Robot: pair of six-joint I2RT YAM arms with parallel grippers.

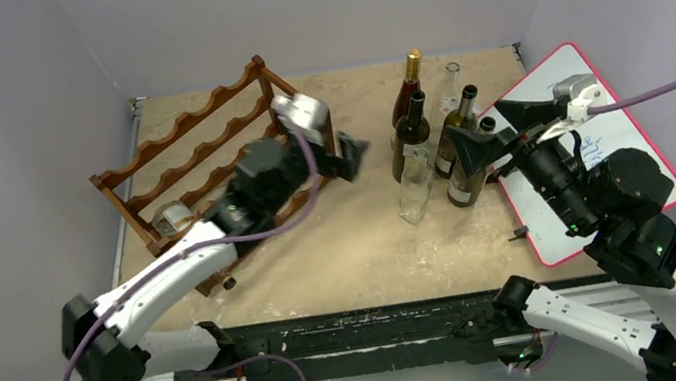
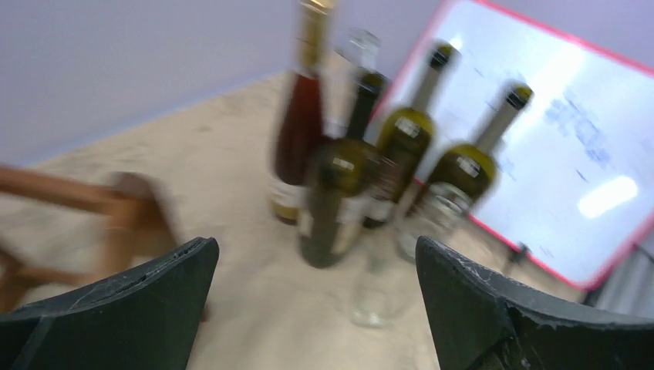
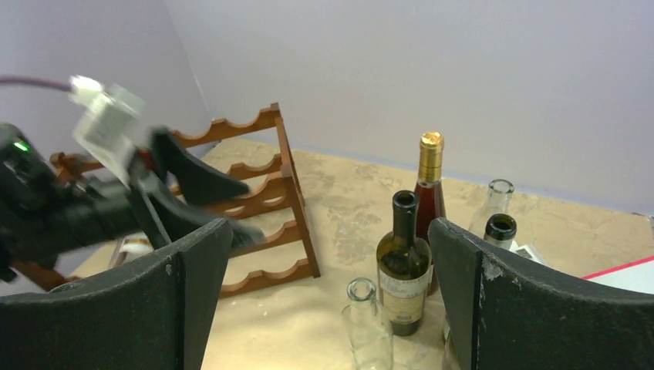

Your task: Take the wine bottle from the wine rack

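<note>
Now the left gripper (image 1: 351, 156) is being held wide open and empty between rack (image 1: 201, 113) and standing bottles (image 1: 413, 129), while one bottle (image 1: 174, 217) is being cradled low in the rack.

Reddish-brown wine rack (image 1: 197, 153), possibly olive-green bottle (image 2: 332, 200)

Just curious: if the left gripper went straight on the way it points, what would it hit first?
Probably the dark green bottle at the front of the group, nearly centred between the left gripper's open jaws. The clear bottle beside it may be as near; depth is unclear.
</note>
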